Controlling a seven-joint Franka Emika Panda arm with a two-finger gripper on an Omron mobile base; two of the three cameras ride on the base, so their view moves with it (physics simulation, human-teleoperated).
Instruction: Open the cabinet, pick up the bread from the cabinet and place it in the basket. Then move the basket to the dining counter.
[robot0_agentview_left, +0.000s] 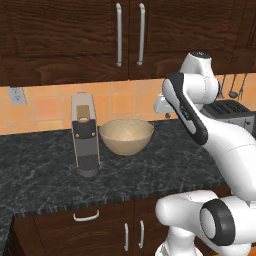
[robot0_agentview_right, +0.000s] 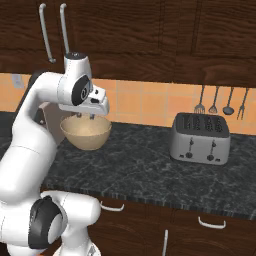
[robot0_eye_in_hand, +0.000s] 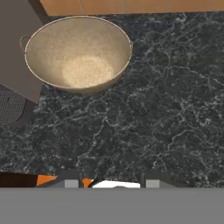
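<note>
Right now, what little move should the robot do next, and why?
Probably lift the gripper up toward the cabinet's long silver handles. Both doors look shut, the basket on the dark counter is empty, and the gripper hangs low above the counter, holding nothing. The bread can't be reached until a door opens.

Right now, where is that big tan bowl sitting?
The basket sits on the dark stone counter, just right of the coffee machine in the left base view, below the closed cabinet.

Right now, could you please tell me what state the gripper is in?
Gripper: jaws apart with nothing between them, holding nothing, above the dark counter beside the basket.
</note>
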